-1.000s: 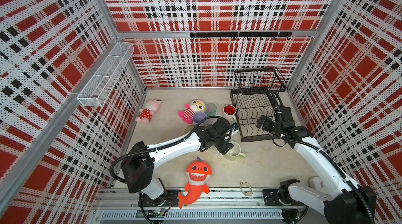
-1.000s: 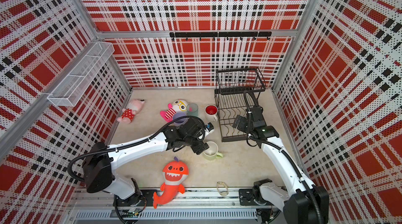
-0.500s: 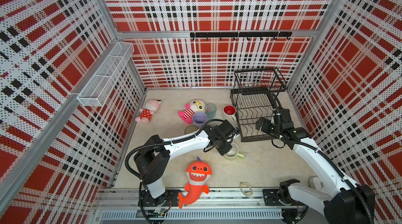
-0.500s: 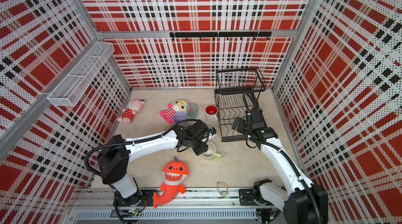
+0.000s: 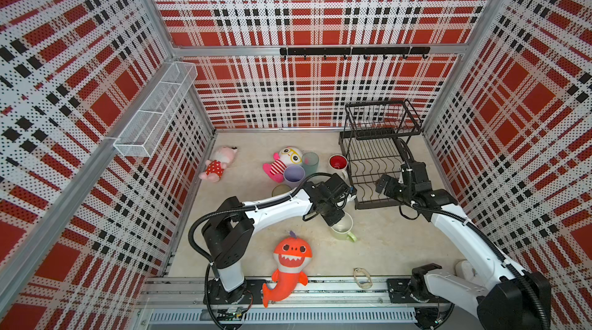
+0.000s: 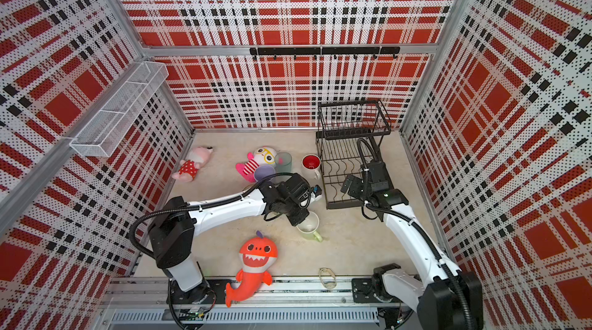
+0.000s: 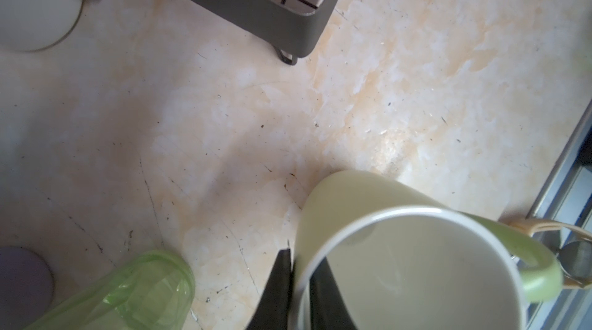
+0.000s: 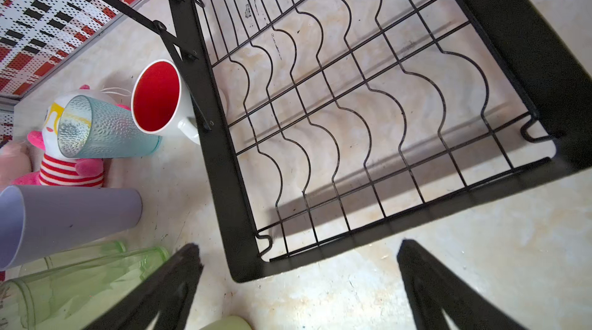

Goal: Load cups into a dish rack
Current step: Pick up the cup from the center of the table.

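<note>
My left gripper is shut on the rim of the pale-green mug, one finger inside and one outside. In both top views that mug stands on the table in front of the black dish rack. My right gripper hangs open over the rack's near corner, holding nothing. Left of the rack are the white red-lined mug, a teal tumbler, a lavender cup and two green tumblers.
Three plush toys lie about: a pink one, a white-faced one against the cups, an orange shark at the front edge. A white mesh basket hangs on the left wall. A small loop lies by the front rail.
My left gripper has closed on the pale-green mug's rim, and the left arm's elbow has swung inward. The right arm has barely moved.
</note>
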You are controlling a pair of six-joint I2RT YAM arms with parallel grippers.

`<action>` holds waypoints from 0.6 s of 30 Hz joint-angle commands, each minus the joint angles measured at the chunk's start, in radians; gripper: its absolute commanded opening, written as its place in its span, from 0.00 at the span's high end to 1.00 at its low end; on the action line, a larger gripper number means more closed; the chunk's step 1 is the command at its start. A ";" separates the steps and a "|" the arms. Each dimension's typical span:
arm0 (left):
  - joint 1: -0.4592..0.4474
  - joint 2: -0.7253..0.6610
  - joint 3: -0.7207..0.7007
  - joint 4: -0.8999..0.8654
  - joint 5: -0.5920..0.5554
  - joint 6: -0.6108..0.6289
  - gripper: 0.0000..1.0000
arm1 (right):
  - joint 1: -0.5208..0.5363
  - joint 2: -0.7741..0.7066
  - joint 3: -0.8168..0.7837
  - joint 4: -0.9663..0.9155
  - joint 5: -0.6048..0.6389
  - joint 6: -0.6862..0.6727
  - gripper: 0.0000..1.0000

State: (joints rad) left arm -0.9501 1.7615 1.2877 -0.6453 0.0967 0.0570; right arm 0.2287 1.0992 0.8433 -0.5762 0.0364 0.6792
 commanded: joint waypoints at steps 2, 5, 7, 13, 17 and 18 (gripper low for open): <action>0.005 0.033 0.013 -0.032 0.017 0.005 0.87 | -0.004 -0.015 -0.010 0.025 -0.006 0.016 0.00; 0.005 0.047 0.023 -0.040 0.018 0.002 0.82 | -0.003 -0.013 -0.010 0.029 -0.010 0.013 0.00; 0.004 0.053 0.029 -0.042 0.034 -0.001 0.74 | -0.003 -0.013 -0.009 0.029 -0.010 0.013 0.00; -0.005 0.061 0.040 -0.042 0.047 -0.020 0.69 | -0.004 -0.020 -0.022 0.032 -0.009 0.013 0.00; -0.007 0.075 0.051 -0.047 0.042 -0.028 0.77 | -0.003 -0.027 -0.036 0.038 -0.013 0.020 0.00; -0.007 0.078 0.055 -0.047 0.037 -0.031 0.81 | -0.003 -0.028 -0.039 0.038 -0.013 0.020 0.00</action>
State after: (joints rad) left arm -0.9504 1.8179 1.3125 -0.6651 0.1246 0.0292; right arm 0.2287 1.0939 0.8173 -0.5510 0.0223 0.6834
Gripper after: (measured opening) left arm 0.205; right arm 0.999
